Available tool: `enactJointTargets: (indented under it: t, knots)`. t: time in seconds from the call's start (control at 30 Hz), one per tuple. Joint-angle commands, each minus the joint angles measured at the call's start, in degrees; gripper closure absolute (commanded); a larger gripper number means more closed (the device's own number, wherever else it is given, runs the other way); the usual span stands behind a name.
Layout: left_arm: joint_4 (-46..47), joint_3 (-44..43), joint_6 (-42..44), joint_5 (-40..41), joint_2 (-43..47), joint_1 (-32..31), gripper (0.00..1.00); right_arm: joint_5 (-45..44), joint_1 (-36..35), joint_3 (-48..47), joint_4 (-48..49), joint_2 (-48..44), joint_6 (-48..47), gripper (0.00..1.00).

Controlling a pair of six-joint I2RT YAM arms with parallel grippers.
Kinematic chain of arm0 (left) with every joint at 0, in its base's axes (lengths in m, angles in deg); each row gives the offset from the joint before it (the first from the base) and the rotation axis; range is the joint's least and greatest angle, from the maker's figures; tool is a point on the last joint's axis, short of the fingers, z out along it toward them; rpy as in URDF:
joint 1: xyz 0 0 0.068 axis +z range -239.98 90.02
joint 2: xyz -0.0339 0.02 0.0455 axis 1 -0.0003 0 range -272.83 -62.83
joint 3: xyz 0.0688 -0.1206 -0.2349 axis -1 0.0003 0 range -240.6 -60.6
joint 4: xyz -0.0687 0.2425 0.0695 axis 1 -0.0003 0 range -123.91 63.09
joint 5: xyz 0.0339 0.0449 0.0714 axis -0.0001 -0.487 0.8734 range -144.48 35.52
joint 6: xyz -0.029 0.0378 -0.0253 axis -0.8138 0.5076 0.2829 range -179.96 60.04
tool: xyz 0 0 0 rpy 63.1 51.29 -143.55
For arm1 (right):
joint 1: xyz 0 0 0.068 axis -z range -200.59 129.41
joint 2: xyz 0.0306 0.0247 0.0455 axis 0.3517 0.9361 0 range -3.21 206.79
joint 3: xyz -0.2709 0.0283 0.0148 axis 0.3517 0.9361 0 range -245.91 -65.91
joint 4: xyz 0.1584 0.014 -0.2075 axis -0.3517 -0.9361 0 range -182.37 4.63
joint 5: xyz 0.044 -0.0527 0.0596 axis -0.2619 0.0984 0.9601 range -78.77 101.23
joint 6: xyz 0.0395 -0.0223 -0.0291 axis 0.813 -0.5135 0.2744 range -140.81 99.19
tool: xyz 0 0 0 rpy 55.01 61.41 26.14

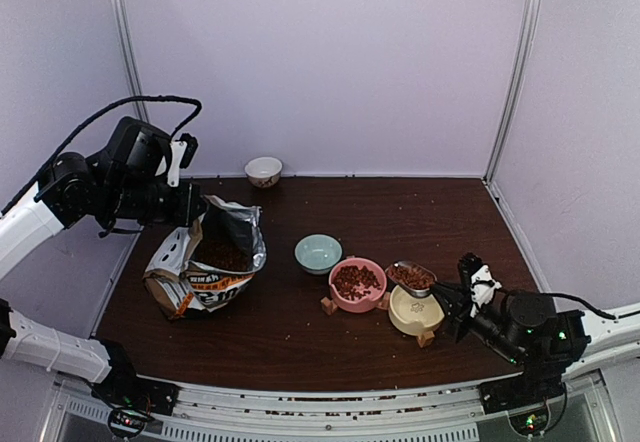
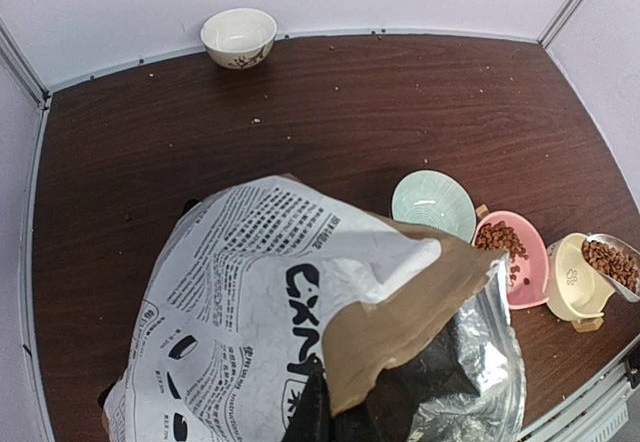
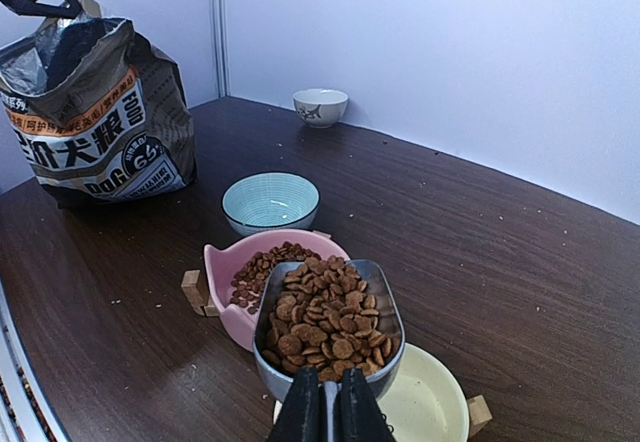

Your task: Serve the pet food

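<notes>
Found right gripper [image 3: 328,390] clamped on scoop [image 3: 268,357] of pet food [image 3: 330,317] above cream bowl [image 3: 425,404]; left gripper [image 2: 312,412] clamped on bag [image 2: 250,302], well left.

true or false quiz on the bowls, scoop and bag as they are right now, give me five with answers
1. The right gripper holds a metal scoop loaded with pet food. True.
2. The pink bowl is empty. False: it already has kibble in it.
3. The yellow bowl shows no kibble inside. True.
4. The light blue bowl is full of kibble. False: it is empty.
5. The bag lies flat on its side with nothing touching it. False: it stands upright and open, and the left gripper grips its top edge.
</notes>
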Motion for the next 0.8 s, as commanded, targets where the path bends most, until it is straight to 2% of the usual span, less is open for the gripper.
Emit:
enactJointTargets:
  t: [0.0, 0.5, 0.77]
  knots:
    - [3.57, 0.42, 0.86, 0.95, 0.49, 0.94, 1.0, -4.17, -1.4, 0.67, -3.25, -3.0, 2.59, 1.0]
    - [3.65, 0.68, 1.0, 0.9, 0.45, 1.04, 1.0, -4.9, -1.65, -0.78, -16.37, -10.56, 6.82, 1.0]
    - [3.83, 0.77, 1.28, 0.85, 0.59, 1.13, 1.0, -4.7, -2.09, -1.24, -18.48, -11.52, 7.58, 1.0]
